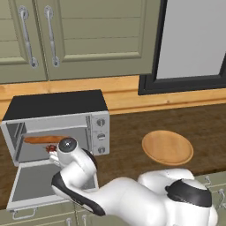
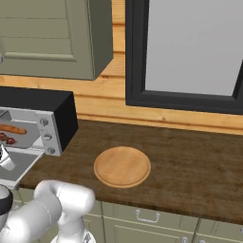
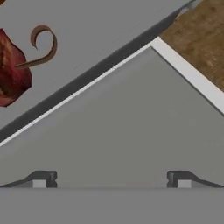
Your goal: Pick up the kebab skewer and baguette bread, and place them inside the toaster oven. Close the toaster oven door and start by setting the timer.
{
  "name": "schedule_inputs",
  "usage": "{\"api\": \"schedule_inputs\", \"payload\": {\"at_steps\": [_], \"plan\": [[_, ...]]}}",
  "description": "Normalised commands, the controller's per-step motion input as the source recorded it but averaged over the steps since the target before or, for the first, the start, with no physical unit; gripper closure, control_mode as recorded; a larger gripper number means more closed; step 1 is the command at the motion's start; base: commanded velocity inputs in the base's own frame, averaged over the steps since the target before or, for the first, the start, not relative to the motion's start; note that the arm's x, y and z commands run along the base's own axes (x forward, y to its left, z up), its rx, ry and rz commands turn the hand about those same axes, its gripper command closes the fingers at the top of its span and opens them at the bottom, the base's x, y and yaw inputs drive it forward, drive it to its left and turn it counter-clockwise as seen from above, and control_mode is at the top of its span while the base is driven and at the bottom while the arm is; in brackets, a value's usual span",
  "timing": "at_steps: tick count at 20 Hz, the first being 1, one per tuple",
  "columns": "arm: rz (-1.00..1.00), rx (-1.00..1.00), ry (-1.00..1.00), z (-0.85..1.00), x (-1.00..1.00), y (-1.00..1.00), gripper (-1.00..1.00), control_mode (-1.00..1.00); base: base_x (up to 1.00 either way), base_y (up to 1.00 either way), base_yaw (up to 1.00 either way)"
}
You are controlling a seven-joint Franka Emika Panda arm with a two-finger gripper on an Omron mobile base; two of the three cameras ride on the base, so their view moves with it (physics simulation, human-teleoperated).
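Note:
The toaster oven [image 1: 57, 105] stands at the counter's left with its door [image 1: 33, 183] dropped flat. Inside, on the grey tray, the baguette bread [image 1: 43, 139] lies along the back. The kebab skewer [image 1: 49, 148] rests in front of it, partly hidden by my wrist [image 1: 67, 145]. In the hand view my gripper [image 3: 111, 180] is open over the door's inner face [image 3: 131, 122], with nothing between the fingers. A dark red chunk of the skewer [image 3: 11, 72] with its curled end lies on the tray at upper left, apart from the fingertips.
A round wooden plate [image 1: 167, 147] lies on the dark counter to the right of the oven. Three knobs [image 1: 101, 136] sit on the oven's right face. Cabinets hang above, and a dark-framed window [image 2: 190, 52] is at the back right.

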Motion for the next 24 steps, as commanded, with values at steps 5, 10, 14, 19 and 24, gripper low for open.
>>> {"api": "schedule_inputs", "payload": {"at_steps": [5, 10, 14, 19, 24], "plan": [[-0.1, 0.0, 0.0, 0.0, 0.56, 0.0, -1.0, -1.0, 0.0, 0.0, 0.0], [-0.11, 0.0, 0.0, 0.0, 0.58, 0.0, -1.0, -1.0, 0.0, 0.0, 0.0], [-0.13, 0.0, 0.0, 0.0, 0.46, 0.0, -1.0, -1.0, 0.0, 0.0, 0.0], [-0.13, 0.0, 0.0, 0.0, 0.29, 0.0, -1.0, -1.0, 0.0, 0.0, 0.0], [-0.11, 0.01, 0.0, 0.0, 0.03, 0.0, -1.0, -1.0, 0.0, 0.0, 0.0]]}}
